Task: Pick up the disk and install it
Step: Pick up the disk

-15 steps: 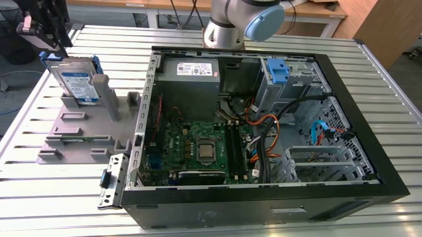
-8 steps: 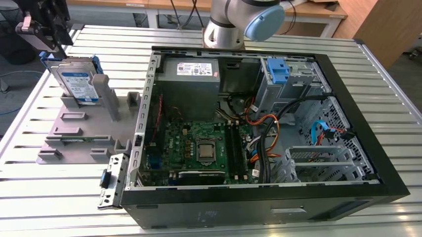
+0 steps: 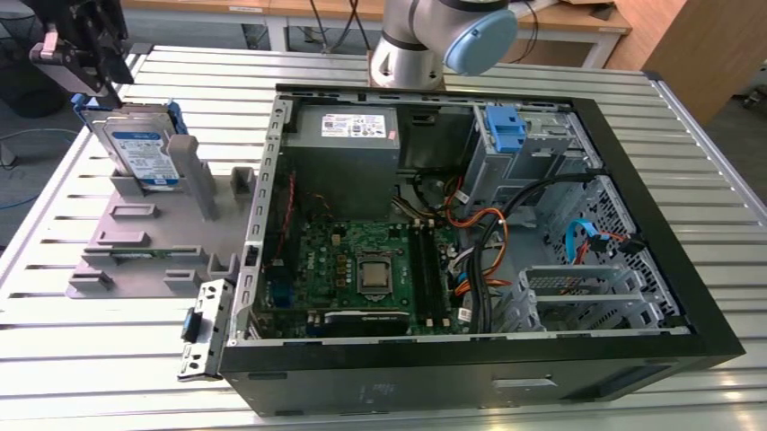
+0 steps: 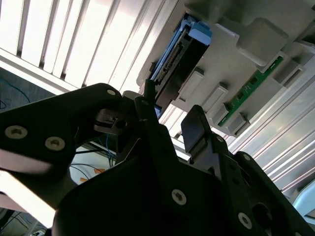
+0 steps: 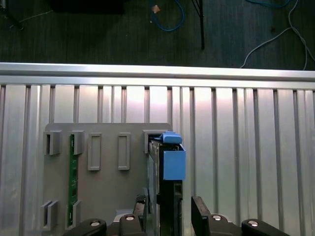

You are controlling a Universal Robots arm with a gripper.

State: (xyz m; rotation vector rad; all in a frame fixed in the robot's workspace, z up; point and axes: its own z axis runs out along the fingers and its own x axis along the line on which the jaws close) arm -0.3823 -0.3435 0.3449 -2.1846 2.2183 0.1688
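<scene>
Shows the gripper released, with fingers spread wide and with nothing clamped. Locates the disk directly beneath the gripper, standing upright on one edge in a slot of the grey fixture, with the white-and-blue label facing outward in the exterior view and the blue caddy around the rim. Lines up the spread fingers, in both wrist views, one to each side of the disk's upper edge, apart from it and without visible contact. Shows no open space between fingertips and caddy in the exterior view. Holds a green memory module in another slot of the same fixture, beneath the gripper and apart from the disk. Rests the fixture flat on the slatted aluminium table, under the tool. Sets the open computer case well apart from the gripper, just beside the fixture on the same table. Contains, far from the tool, a grey power supply, a green motherboard and a bare blue bracket in the drive cage. Mounts the arm's base beyond the case, well apart from the gripper.
</scene>
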